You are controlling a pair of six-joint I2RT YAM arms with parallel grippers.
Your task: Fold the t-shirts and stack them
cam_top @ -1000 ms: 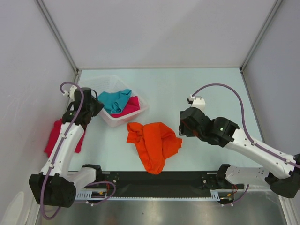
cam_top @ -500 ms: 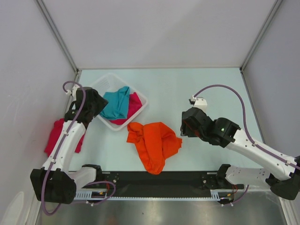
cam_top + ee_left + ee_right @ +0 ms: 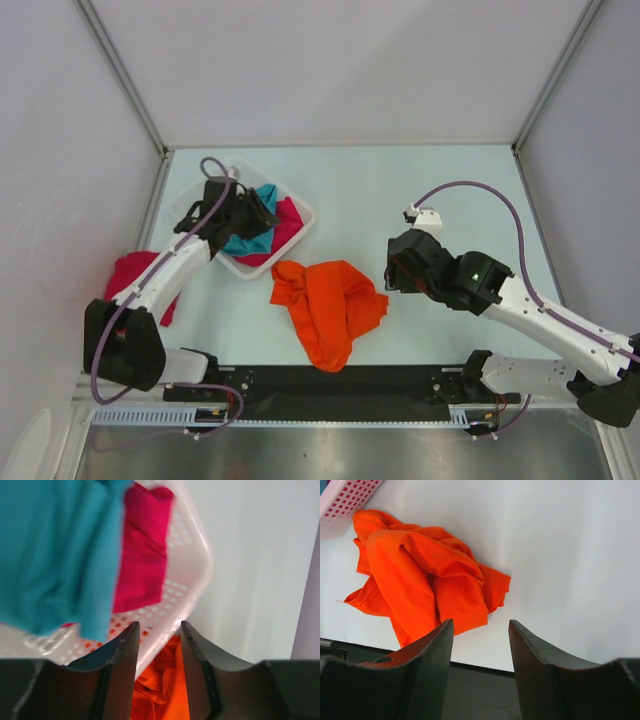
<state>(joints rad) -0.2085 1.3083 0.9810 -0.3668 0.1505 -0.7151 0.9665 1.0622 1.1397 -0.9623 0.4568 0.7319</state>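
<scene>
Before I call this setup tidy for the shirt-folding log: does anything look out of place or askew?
Yes. A crimson cloth t-shirt lies bunched at the left edge of the table, apart from the others. The white plastic lattice basket sits skewed to the table's edges. The bright orange cloth t-shirt is a crumpled heap, unfolded.

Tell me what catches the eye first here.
The crumpled orange shirt lies alone on the table, front middle. A white basket at back left holds a teal shirt and a pink shirt, with the left hand open over it. A second pink shirt lies at the left edge.
</scene>
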